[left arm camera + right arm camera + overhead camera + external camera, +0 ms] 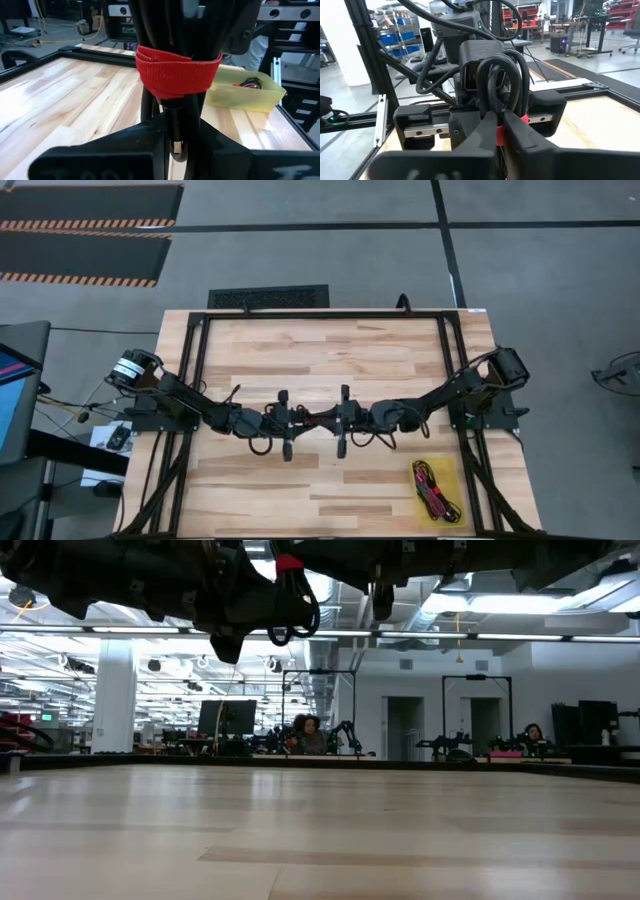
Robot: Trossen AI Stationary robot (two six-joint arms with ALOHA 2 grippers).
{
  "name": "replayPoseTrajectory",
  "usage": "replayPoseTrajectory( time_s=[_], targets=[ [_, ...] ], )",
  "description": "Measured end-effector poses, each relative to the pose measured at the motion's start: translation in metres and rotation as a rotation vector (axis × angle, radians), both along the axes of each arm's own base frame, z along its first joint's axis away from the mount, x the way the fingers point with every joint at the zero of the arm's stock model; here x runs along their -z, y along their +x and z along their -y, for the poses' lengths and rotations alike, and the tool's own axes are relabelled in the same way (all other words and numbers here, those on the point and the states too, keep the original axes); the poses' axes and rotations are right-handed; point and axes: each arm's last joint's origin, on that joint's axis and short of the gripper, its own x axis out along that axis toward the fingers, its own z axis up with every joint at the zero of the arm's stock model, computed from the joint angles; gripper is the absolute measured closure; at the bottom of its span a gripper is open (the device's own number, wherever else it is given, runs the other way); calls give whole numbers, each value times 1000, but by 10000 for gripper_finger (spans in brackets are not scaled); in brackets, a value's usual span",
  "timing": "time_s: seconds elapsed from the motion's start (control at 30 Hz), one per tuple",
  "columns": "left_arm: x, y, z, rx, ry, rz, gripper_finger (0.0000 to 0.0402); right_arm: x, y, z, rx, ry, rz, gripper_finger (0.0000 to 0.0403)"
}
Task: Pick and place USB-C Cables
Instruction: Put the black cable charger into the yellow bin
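Observation:
A black cable bundle with a red band (315, 420) hangs in the air over the middle of the table, between my two grippers. My left gripper (288, 423) comes at it from the table's left and my right gripper (343, 420) from the right; both are shut on it. In the left wrist view the red band (177, 75) wraps the bundle just beyond my left gripper (175, 145). In the right wrist view the bundle's loop end (502, 85) stands out past my right gripper (500, 137). The low view shows the bundle (290, 600) well above the tabletop. My left gripper pinches the black strands (175, 132) between its two fingers, just beside the red band, coming level from the table's left. The bundle is lifted clear of the table. My right gripper pinches the bundle at the red band (499, 134), level from the table's right; the loop end sticks out beyond its fingers.
A translucent yellow tray (452, 480) sits near the table's right near corner with dark and red cable bundles (435, 490) lying in it; it shows also in the left wrist view, tray (260, 97). Black frame rails (320, 315) border the table. People sit at desks in the room behind.

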Motion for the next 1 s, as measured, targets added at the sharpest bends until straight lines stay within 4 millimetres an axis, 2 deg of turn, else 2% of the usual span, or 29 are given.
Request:
replayPoseTrajectory(
  time_s=[0.07,0.43,0.83,1.0],
  targets=[
    [1,0,-1,-8,4,-13,374,0,0,0,3,-3,-3,392],
    [4,-1,-3,-58,24,-47,374,2,0,1,19,-26,-15,391],
    [4,-1,-4,-125,21,-58,374,3,-1,-1,79,-113,-24,261],
    [4,-1,-5,-172,28,-57,374,-4,8,3,100,-87,14,207]
  ],
)
